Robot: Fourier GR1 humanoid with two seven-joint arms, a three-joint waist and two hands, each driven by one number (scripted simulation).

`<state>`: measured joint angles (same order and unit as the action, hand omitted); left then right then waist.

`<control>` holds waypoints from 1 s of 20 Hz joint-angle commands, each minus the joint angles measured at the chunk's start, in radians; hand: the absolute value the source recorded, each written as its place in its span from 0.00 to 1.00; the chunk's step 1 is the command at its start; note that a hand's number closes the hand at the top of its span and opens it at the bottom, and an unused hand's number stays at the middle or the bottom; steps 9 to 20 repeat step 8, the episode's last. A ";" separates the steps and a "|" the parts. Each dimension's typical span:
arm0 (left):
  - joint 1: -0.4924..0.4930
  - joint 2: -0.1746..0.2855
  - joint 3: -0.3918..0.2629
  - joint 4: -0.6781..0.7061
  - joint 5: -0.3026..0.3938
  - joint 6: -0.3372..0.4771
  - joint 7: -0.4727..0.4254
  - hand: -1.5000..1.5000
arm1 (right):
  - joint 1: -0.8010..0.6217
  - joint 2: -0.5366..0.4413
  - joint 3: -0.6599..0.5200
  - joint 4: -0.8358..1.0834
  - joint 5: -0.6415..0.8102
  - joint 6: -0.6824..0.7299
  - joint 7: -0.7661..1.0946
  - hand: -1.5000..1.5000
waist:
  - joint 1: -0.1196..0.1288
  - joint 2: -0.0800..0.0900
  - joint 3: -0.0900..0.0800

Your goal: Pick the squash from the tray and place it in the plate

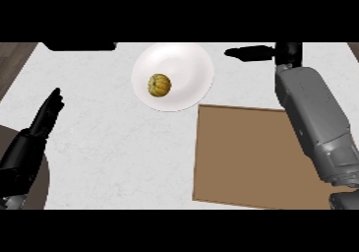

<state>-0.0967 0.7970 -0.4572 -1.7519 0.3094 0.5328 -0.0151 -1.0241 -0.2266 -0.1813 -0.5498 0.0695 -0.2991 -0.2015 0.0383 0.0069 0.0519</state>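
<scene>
The squash point(159, 85), small, ribbed and yellow-green, lies on the white plate point(189, 64) at the counter's far middle, a little left of the plate's centre. To the right of the plate, my right hand point(285, 53) is at the far edge of the view. Its fingers point(247, 51) point left toward the plate's rim, hold nothing and stand apart from the squash. The brown tray point(247, 157) lies flat at the near right with nothing on it, and my right forearm crosses over its right side. At the left, my left hand point(45, 113) rests open, fingers straight.
A dark object point(80, 46) shows at the counter's far left edge. The white counter point(109, 147) spreads between my left hand and the tray. Dark floor point(8, 59) shows beyond the counter's left edge.
</scene>
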 commanded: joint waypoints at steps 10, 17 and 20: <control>0.068 0.000 0.012 0.126 0.001 -0.009 -0.039 0.50 | 0.067 -0.140 -0.049 0.089 -0.030 0.178 -0.168 0.00 | 0.005 0.021 -0.051; 0.068 0.000 0.012 0.126 0.001 -0.009 -0.039 0.50 | 0.067 -0.140 -0.049 0.089 -0.030 0.178 -0.168 0.00 | 0.005 0.021 -0.051; 0.068 0.000 0.012 0.126 0.001 -0.009 -0.039 0.50 | 0.067 -0.140 -0.049 0.089 -0.030 0.178 -0.168 0.00 | 0.005 0.021 -0.051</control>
